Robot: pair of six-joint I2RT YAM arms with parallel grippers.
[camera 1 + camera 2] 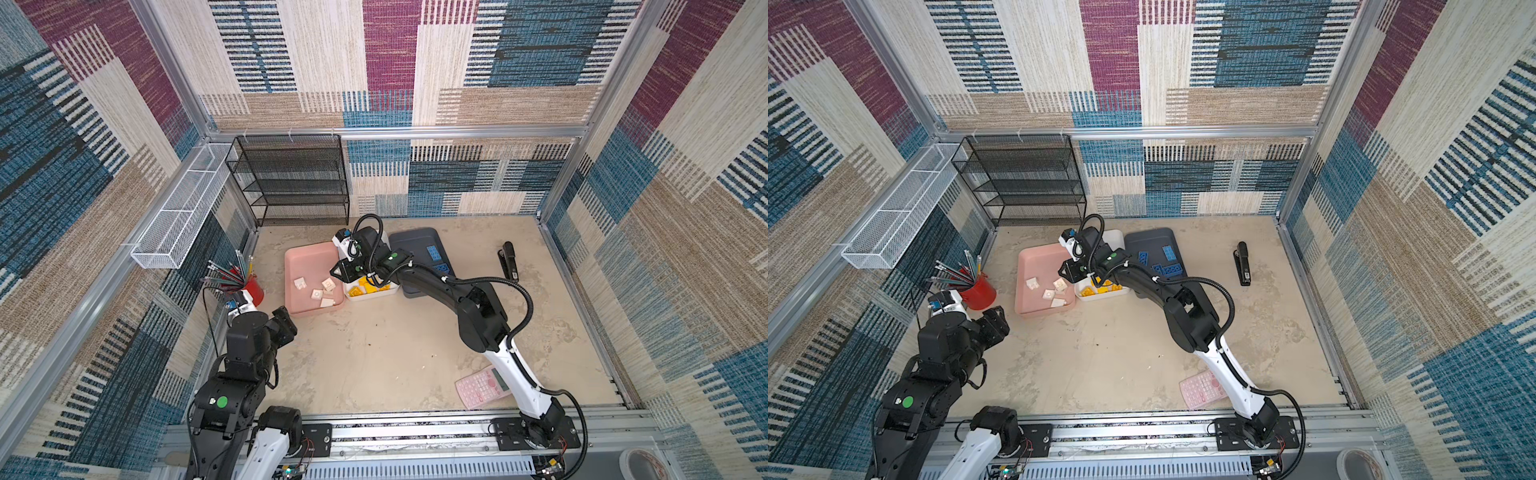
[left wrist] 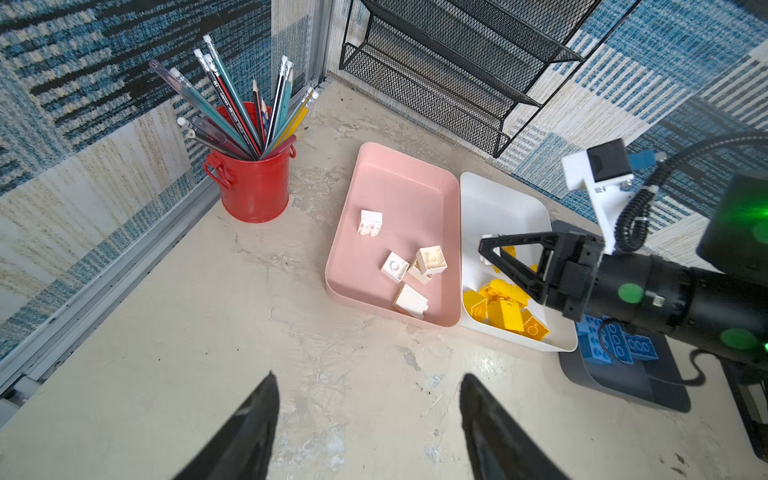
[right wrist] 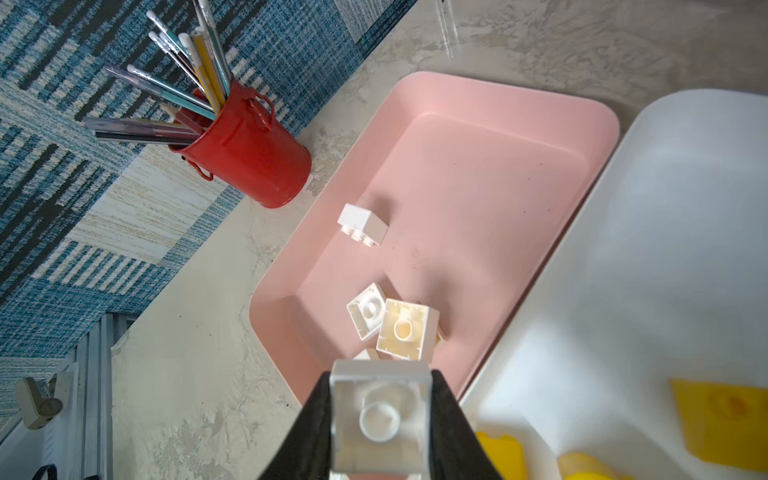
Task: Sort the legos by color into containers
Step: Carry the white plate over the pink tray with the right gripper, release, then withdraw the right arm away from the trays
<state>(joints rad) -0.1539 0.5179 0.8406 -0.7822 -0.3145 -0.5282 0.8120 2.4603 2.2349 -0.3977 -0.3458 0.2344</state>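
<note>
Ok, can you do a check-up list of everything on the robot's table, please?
Surface: table pale and stained.
Job's things: white bricks in pink tray; yellow bricks in white tray; blue bricks in grey tray.
Clutter: red pencil cup, pink calculator, black stapler.
Grippers: right gripper shut on a white brick above the pink tray's edge; left gripper open, holding nothing.
Cables: black hose loops off the right arm.
Surroundings: black mesh shelf, white wire basket, patterned walls.

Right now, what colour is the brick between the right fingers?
White brick, clearest in right wrist view.
</note>
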